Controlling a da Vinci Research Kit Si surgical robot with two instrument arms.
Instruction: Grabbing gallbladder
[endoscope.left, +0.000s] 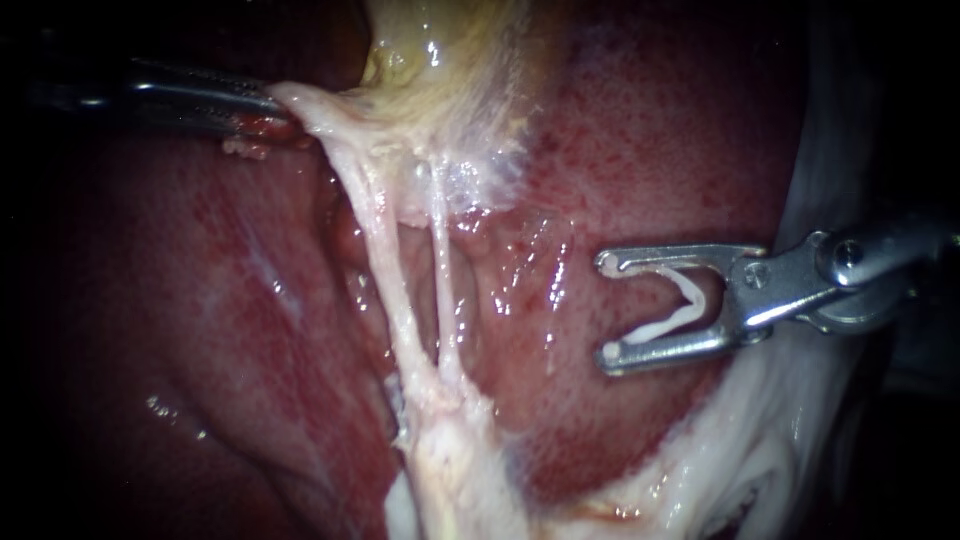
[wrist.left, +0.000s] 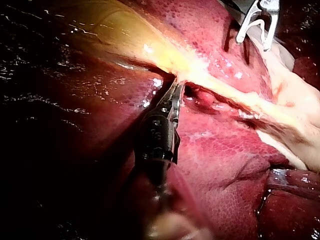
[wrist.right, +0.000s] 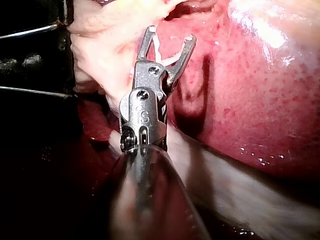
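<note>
The yellowish gallbladder (endoscope.left: 430, 50) lies at the upper middle of the endoscope view. My left instrument (endoscope.left: 280, 100) comes in from the upper left, its jaws shut on the gallbladder's pale edge and pulling it sideways. In the left wrist view the same jaws (wrist.left: 176, 87) bite the stretched yellow-white fold (wrist.left: 220, 82). Two thin pale tubes (endoscope.left: 400, 290) run taut from the gallbladder down to a whitish stump (endoscope.left: 450, 450). My right instrument (endoscope.left: 607, 308) hovers over the liver to their right, jaws wide apart with a white clip (endoscope.left: 680, 305) seated between them; this also shows in the right wrist view (wrist.right: 170, 34).
Red, speckled liver (endoscope.left: 680, 150) surrounds everything and glistens wet. Pale white tissue (endoscope.left: 800, 420) borders the liver at lower right, under the right instrument's shaft. My right instrument (wrist.left: 254, 42) also shows far ahead in the left wrist view.
</note>
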